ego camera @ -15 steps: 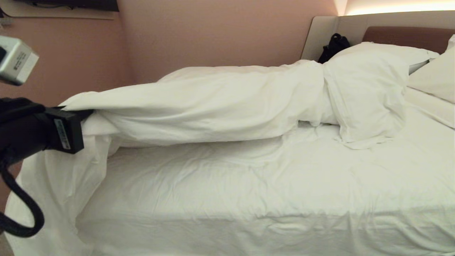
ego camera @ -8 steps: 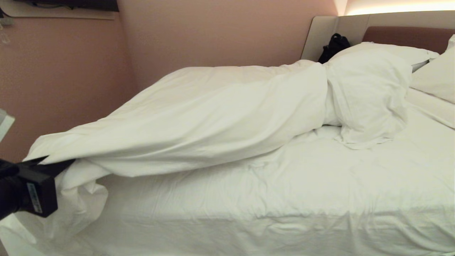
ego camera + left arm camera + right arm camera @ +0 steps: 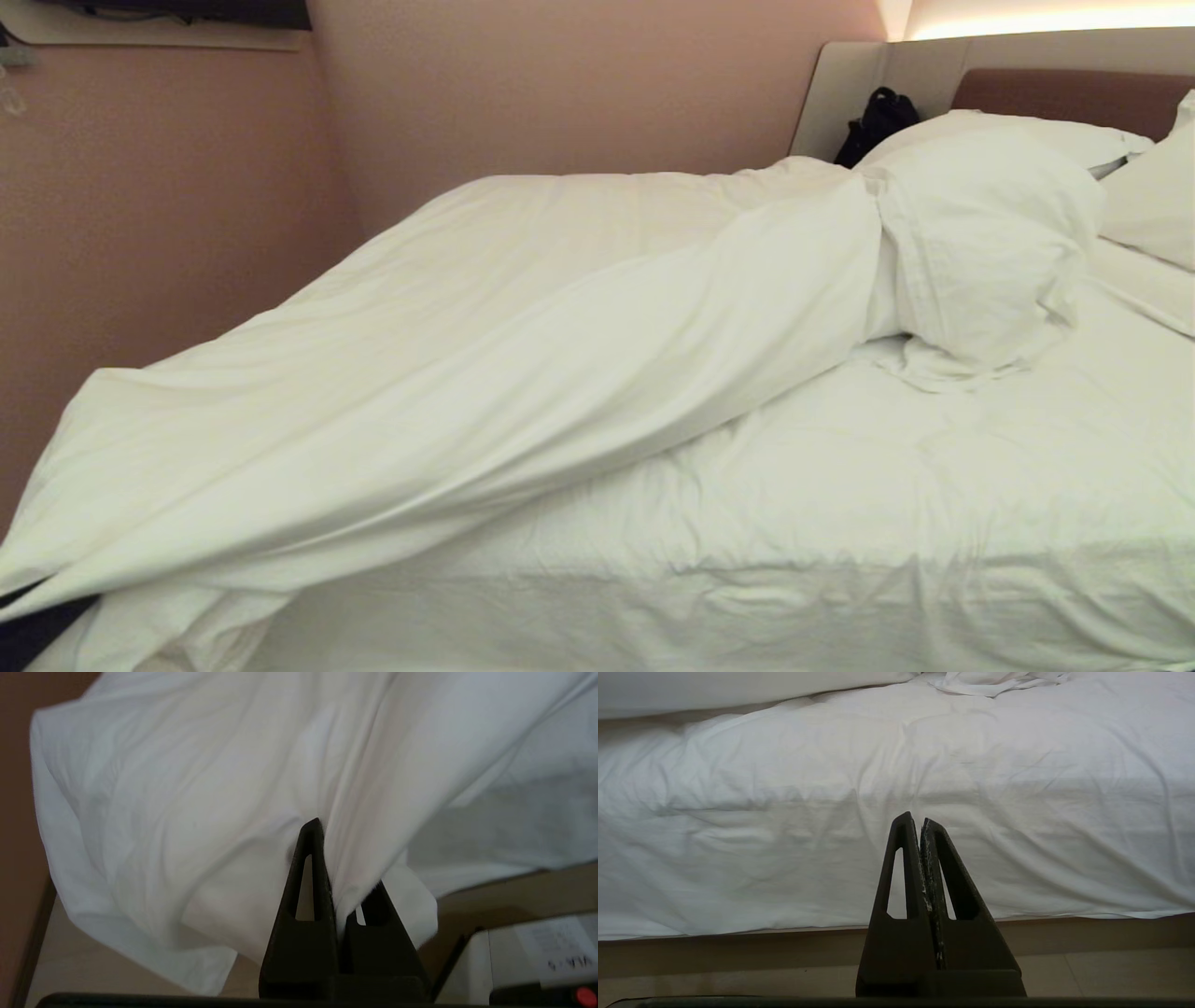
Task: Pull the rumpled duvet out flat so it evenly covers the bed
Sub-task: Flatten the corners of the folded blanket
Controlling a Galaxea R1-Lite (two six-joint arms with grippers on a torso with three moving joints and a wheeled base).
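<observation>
Left gripper [image 3: 332, 858]: jaws pinched together on a fold of the duvet [image 3: 224, 788]; cloth runs up from between the fingers and partly covers one of them. This grip shows in the left wrist view and the head view. In the head view only the dark gripper fingers show at the frame's 8 o'clock corner, pinching the duvet. Right gripper [image 3: 920, 826]: jaws together, nothing between them, pointed level at the sheeted side of the bed [image 3: 784, 868], clear of the cloth; seen only in its own wrist view, which also shows the beige base strip and floor below the mattress. Head view: duvet [image 3: 485, 373] stretched as one long band from the 8 o'clock corner up toward 1 o'clock, where its far end lies bunched against the pillows [image 3: 990, 233]. It covers the far half of the mattress; the near half, from 4 to 6 o'clock, shows only the wrinkled sheet [image 3: 887, 485]. A black object [image 3: 878, 117] sits against the headboard [image 3: 1074, 93] behind the pillows; cannot tell what. Writing: a white label at the left wrist view's 4 o'clock edge reads "VLA-5", upside down; its small print is too blurred to read.
</observation>
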